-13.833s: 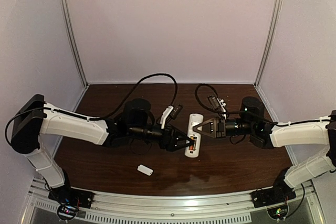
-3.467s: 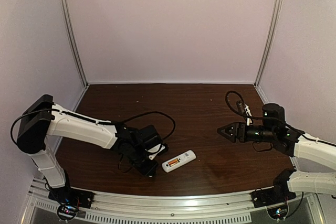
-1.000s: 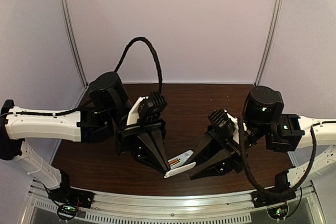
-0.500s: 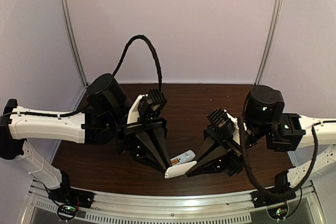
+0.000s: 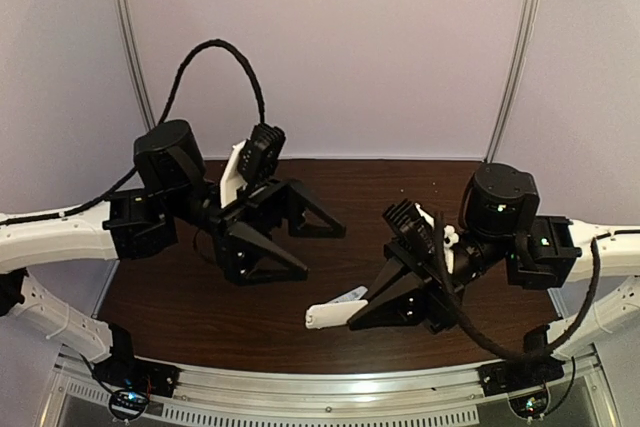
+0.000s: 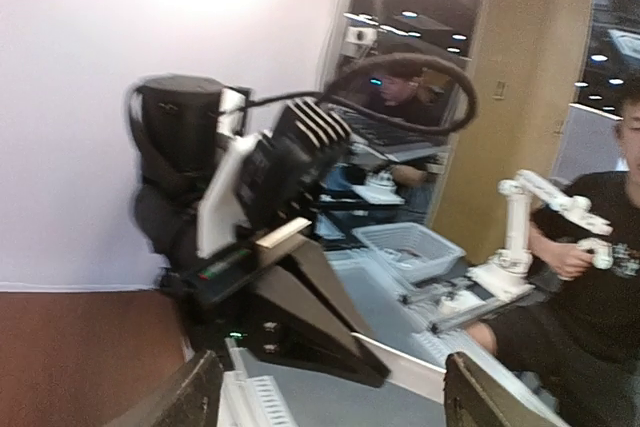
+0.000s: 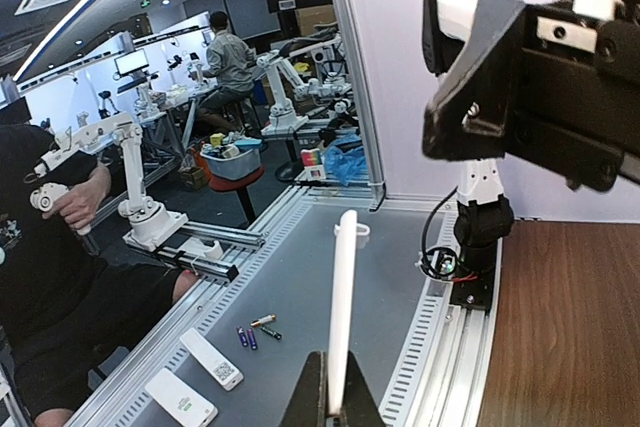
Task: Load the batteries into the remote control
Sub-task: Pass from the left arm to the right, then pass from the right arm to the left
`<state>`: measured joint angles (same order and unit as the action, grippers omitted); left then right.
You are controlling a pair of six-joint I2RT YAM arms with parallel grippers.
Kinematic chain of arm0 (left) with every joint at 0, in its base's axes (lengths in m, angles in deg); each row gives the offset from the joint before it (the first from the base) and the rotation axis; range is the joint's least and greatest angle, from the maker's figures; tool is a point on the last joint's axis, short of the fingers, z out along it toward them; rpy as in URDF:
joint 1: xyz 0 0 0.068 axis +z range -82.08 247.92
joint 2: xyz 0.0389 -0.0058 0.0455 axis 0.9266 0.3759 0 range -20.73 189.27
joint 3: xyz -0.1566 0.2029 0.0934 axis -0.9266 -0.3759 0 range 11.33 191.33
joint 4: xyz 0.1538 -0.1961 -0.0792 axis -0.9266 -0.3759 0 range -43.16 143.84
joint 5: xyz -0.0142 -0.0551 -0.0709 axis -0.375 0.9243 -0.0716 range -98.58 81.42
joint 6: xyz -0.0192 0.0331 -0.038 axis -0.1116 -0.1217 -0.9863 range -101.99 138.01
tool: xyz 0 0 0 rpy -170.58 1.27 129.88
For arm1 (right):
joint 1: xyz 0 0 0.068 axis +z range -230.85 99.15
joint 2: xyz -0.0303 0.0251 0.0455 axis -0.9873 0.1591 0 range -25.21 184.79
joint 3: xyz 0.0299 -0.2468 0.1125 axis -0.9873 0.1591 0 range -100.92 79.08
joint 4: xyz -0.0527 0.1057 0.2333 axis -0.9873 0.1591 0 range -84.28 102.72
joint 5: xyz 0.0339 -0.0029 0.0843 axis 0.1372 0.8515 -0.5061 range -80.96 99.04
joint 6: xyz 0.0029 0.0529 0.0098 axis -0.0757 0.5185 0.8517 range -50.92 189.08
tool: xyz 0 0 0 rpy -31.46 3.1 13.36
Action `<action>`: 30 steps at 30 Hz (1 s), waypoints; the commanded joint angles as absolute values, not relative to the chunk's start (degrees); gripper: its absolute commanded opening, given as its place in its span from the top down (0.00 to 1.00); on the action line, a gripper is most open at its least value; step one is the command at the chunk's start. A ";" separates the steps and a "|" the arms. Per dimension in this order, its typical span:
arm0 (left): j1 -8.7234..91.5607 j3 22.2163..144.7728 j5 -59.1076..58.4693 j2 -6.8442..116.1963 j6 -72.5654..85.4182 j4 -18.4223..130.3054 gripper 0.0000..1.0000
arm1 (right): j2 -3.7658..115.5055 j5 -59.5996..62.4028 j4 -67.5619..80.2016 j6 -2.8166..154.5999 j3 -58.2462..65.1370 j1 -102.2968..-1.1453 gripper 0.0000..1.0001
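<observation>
My right gripper [image 5: 356,313] is shut on the remote's white battery cover [image 5: 330,311] and holds it above the table's near edge, its free end pointing left. In the right wrist view the battery cover stands edge-on between my fingers [image 7: 318,397]. My left gripper [image 5: 325,252] is open and empty, raised above the table to the upper left of the battery cover and apart from it. In the left wrist view its fingers [image 6: 195,397] frame the right gripper [image 6: 320,317] and the battery cover's thin edge [image 6: 410,359]. The batteries are hidden.
The dark wooden table [image 5: 400,187] has pale walls at the back and sides and an aluminium rail [image 5: 330,387] at the near edge. Beyond the rail, a grey bench holds loose batteries [image 7: 255,327] and spare white remotes [image 7: 205,362].
My left gripper has let go of the battery cover, opened and drawn back up and to the left. The right gripper keeps the battery cover, and the orange battery no longer shows.
</observation>
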<state>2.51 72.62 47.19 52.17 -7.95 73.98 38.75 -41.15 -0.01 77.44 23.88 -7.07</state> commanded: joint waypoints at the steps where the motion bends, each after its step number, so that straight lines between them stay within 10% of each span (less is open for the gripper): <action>1: 3.11 73.82 18.90 45.23 13.56 52.33 0.24 | 38.65 -37.98 0.59 85.68 25.95 -10.51 1.00; 15: -8.01 67.65 -13.88 46.52 40.02 37.16 0.29 | 46.04 -44.89 -4.18 105.61 34.87 -25.73 1.00; 30: -8.81 69.77 -13.61 54.47 43.59 37.42 0.44 | 50.61 -49.53 -9.08 108.71 36.29 -25.74 1.00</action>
